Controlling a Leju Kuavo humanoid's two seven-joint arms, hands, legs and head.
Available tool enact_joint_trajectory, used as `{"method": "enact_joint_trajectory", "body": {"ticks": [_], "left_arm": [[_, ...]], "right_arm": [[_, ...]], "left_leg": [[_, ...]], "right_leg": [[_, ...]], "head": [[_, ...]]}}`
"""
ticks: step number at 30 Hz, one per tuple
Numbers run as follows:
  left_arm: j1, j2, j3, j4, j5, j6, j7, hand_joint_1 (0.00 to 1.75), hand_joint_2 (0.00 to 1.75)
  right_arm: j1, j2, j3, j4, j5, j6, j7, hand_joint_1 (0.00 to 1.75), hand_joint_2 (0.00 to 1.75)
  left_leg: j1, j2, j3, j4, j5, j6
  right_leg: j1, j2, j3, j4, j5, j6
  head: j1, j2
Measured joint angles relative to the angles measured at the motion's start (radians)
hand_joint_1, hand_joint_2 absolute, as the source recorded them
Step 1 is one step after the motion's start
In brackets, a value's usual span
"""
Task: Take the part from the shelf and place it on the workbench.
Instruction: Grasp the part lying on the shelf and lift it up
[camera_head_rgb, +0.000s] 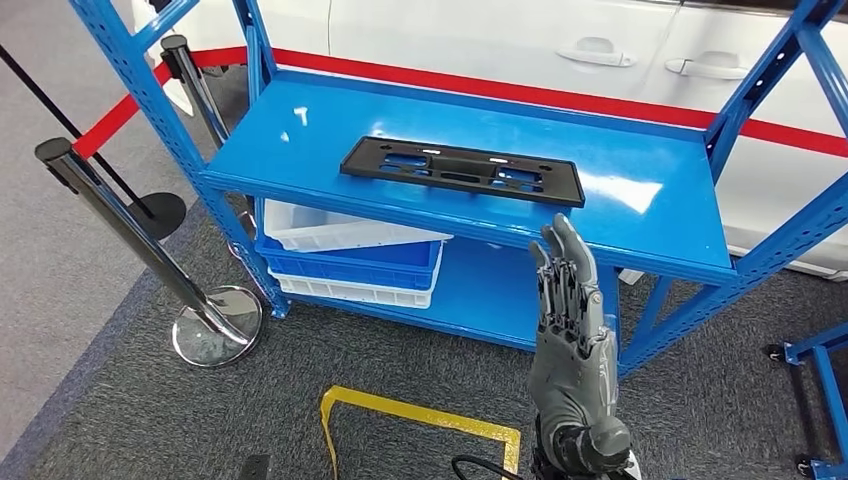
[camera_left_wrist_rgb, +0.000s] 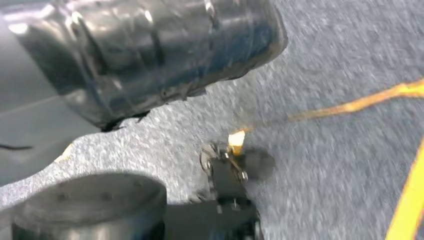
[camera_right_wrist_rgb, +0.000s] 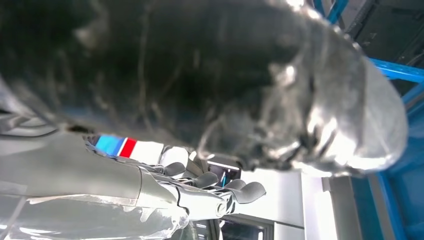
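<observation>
A white car body (camera_head_rgb: 480, 40) with door handles is standing behind a blue metal shelf rack (camera_head_rgb: 640, 190), whose upper shelf is carrying the flat black plastic rectangular part (camera_head_rgb: 462, 170), lying near the shelf's middle. On the lower shelf, stacked white and blue plastic bins (camera_head_rgb: 350, 255) are sitting at the left. Two chrome stanchion posts (camera_head_rgb: 130, 230) are standing on the grey carpet left of the rack. The right hand (camera_head_rgb: 570, 330) is rising in front of the shelf edge, fingers extended and holding nothing, well short of the part. Whether the left hand is spread or closed, I cannot tell.
</observation>
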Motion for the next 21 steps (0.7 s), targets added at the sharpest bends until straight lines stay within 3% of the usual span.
{"method": "enact_joint_trajectory", "body": {"ticks": [1, 2, 3, 5, 7, 12, 14, 16, 17, 18, 19, 21], "left_arm": [[0.000, -0.004, -0.003, 0.000, 0.000, 0.002, -0.002, 0.00, 0.00], [0.000, -0.008, -0.006, 0.000, 0.000, 0.006, -0.004, 0.00, 0.00], [0.000, -0.014, -0.007, 0.000, 0.000, 0.013, -0.006, 0.00, 0.00], [-0.007, -0.034, -0.010, 0.000, -0.004, 0.037, -0.007, 0.00, 0.00], [-0.025, -0.060, -0.011, -0.001, -0.007, 0.062, 0.001, 0.00, 0.00], [-0.055, -0.096, -0.024, -0.005, -0.010, 0.083, 0.020, 0.00, 0.00], [-0.055, -0.101, -0.028, -0.005, -0.009, 0.086, 0.025, 0.00, 0.00], [-0.051, -0.099, -0.028, -0.005, -0.005, 0.079, 0.029, 0.00, 0.00], [-0.045, -0.093, -0.028, -0.005, -0.002, 0.068, 0.030, 0.00, 0.00], [-0.037, -0.083, -0.028, -0.005, 0.001, 0.052, 0.029, 0.00, 0.00], [-0.029, -0.072, -0.028, -0.005, 0.002, 0.036, 0.028, 0.00, 0.00], [-0.017, -0.050, -0.028, -0.003, 0.003, 0.007, 0.024, 0.00, 0.00]], "right_arm": [[0.004, -0.004, 0.000, -0.001, 0.000, 0.001, 0.000, 0.00, 0.00], [0.006, -0.006, 0.000, -0.002, 0.000, 0.003, -0.002, 0.00, 0.00], [0.007, -0.009, 0.000, -0.002, 0.000, 0.006, -0.005, 0.00, 0.00], [0.007, -0.010, 0.000, -0.002, -0.003, 0.013, -0.016, 0.00, 0.00], [0.004, -0.010, 0.000, -0.002, -0.009, 0.022, -0.026, 0.00, 0.00], [0.001, -0.009, 0.000, -0.001, -0.017, 0.030, -0.038, 0.00, 0.00], [-0.001, -0.008, 0.000, 0.000, -0.018, 0.030, -0.038, 0.00, 0.00], [-0.001, -0.007, 0.000, 0.001, -0.018, 0.029, -0.036, 0.00, 0.00], [-0.001, -0.007, 0.000, 0.001, -0.018, 0.028, -0.033, 0.00, 0.00], [-0.001, -0.007, 0.000, 0.000, -0.018, 0.025, -0.027, 0.00, 0.00], [-0.001, -0.008, -0.001, -0.001, -0.018, 0.022, -0.022, 0.00, 0.00], [0.001, -0.009, -0.002, -0.006, -0.015, 0.014, -0.010, 0.00, 0.00]], "left_leg": [[-0.001, 0.000, 0.002, 0.001, -0.002, 0.002], [-0.001, 0.000, 0.004, 0.002, -0.005, 0.003], [-0.001, 0.000, 0.008, 0.003, -0.007, 0.003], [-0.001, -0.002, 0.014, 0.010, -0.015, -0.001], [-0.005, -0.006, 0.011, 0.021, -0.023, -0.008], [-0.004, -0.004, 0.001, 0.041, -0.037, -0.031], [0.000, -0.003, -0.035, 0.119, -0.080, -0.043], [0.003, -0.002, -0.094, 0.236, -0.129, -0.050], [0.004, -0.002, -0.111, 0.266, -0.132, -0.050], [0.004, -0.002, -0.113, 0.264, -0.118, -0.048], [0.004, -0.002, -0.096, 0.226, -0.089, -0.045], [-0.001, -0.002, -0.040, 0.106, -0.031, -0.033]], "right_leg": [[0.000, 0.000, -0.028, 0.047, -0.009, 0.001], [-0.001, 0.000, -0.040, 0.061, 0.000, 0.002], [-0.002, -0.001, -0.033, 0.035, 0.028, 0.003], [-0.004, -0.003, 0.018, -0.087, 0.100, 0.002], [-0.002, -0.004, 0.057, -0.179, 0.131, -0.003], [-0.003, -0.001, 0.068, -0.201, 0.132, -0.023], [-0.007, -0.002, 0.073, -0.203, 0.132, -0.028], [-0.007, -0.004, 0.075, -0.203, 0.130, -0.031], [-0.006, -0.004, 0.075, -0.203, 0.128, -0.032], [-0.006, -0.003, 0.077, -0.203, 0.127, -0.032], [-0.005, -0.001, 0.079, -0.203, 0.126, -0.032], [-0.002, 0.002, 0.083, -0.203, 0.122, -0.029]], "head": [[0.000, 0.000], [0.000, 0.000], [0.000, 0.000], [0.000, 0.000], [-0.001, 0.000], [-0.001, 0.000], [-0.005, 0.000], [-0.007, 0.000], [-0.007, 0.000], [-0.007, 0.000], [-0.007, 0.000], [-0.007, 0.000]]}}
